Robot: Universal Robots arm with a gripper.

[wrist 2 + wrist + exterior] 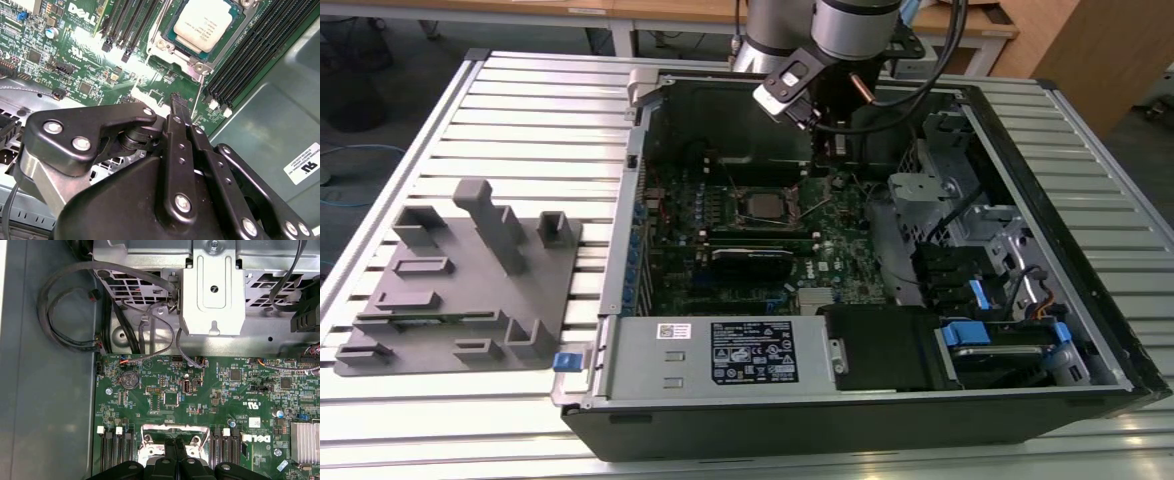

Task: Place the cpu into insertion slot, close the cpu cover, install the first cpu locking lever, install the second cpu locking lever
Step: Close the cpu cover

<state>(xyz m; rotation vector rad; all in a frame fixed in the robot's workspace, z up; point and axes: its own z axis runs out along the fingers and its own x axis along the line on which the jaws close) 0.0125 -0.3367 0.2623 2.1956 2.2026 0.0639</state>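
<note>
The cpu (pixel 206 21), a square chip with a silvery top, lies in the insertion slot (pixel 765 203) on the green board inside the open computer case. The cpu cover (pixel 181 54), a silvery frame, stands raised open beside it. A thin wire lever (pixel 198 95) runs from the socket's corner out past my fingers. My gripper (pixel 178 102) hovers just beside the socket at that lever; in the exterior view the gripper (pixel 823 160) is at the socket's far right. Its black fingers (pixel 170 452) are pressed together over the socket's edge, and I see nothing between them.
Black memory slots (pixel 250 55) flank the socket. A metal drive cage (pixel 961 230) and cables fill the case's right side. The labelled power supply (pixel 747 352) sits at the front. A grey fixture block (pixel 467 280) stands on the slatted table at the exterior view's left.
</note>
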